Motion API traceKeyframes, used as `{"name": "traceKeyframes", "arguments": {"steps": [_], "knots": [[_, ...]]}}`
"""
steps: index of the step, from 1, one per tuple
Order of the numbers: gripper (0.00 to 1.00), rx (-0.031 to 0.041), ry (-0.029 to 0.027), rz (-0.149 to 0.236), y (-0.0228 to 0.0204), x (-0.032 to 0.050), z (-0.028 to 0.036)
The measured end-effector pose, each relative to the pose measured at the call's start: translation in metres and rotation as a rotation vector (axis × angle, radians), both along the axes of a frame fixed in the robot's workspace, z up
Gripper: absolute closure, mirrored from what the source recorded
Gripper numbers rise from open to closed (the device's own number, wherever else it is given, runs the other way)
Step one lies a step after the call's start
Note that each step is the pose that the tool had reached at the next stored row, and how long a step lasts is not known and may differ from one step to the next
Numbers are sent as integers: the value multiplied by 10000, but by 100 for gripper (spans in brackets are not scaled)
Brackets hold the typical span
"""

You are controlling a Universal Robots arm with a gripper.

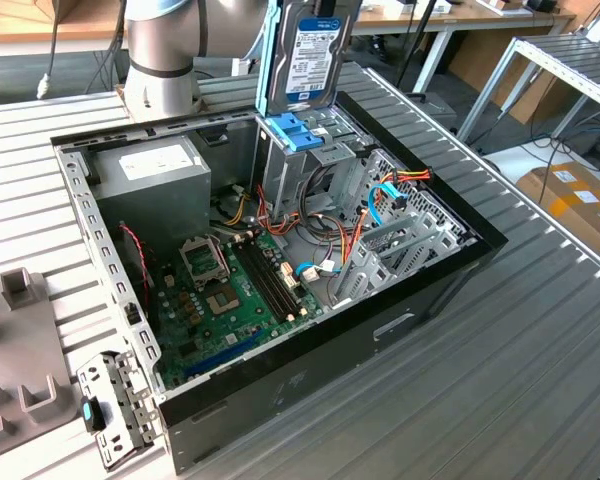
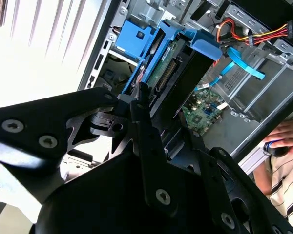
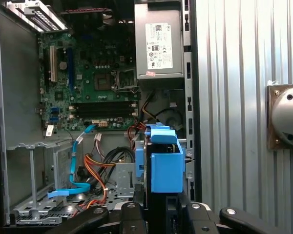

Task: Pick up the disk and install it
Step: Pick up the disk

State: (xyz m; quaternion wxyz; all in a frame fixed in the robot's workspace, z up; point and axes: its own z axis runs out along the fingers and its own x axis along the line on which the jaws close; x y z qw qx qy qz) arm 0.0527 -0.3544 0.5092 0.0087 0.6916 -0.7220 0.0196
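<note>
1. Disk (image 1: 315, 50): it hangs upright on edge in the gripper (image 2: 161, 112), label side facing the exterior view, with a blue side rail down each long edge. In the second wrist view its green circuit-board side (image 2: 166, 73) shows between the rails.
2. Black fingers (image 3: 132, 214) are clamped on the disk from both faces, the drive sandwiched between them in both wrist views.
3. Directly beneath the held disk stands the metal drive cage (image 1: 280, 175) with its blue plastic cap (image 1: 292, 130). The disk's lower edge is just above the cap; I cannot tell if they touch.
4. Below the gripper and off to one side of the cage lie orange and blue cables (image 1: 380, 200) and the green motherboard (image 1: 220, 300).
5. Farther from the gripper sits the grey power supply (image 1: 145, 170) with a white sticker, inside the open computer case (image 1: 460, 250).
6. That case rests on a slatted metal table (image 1: 540, 350).
</note>
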Motion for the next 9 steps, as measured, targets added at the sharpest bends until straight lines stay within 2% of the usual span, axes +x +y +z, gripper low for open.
{"name": "traceKeyframes", "arguments": {"steps": [5,6,9], "knots": [[65,1,0,0,-64,0,0],[65,0,-1,-1,-93,0,0],[65,1,0,0,-143,0,0]]}}
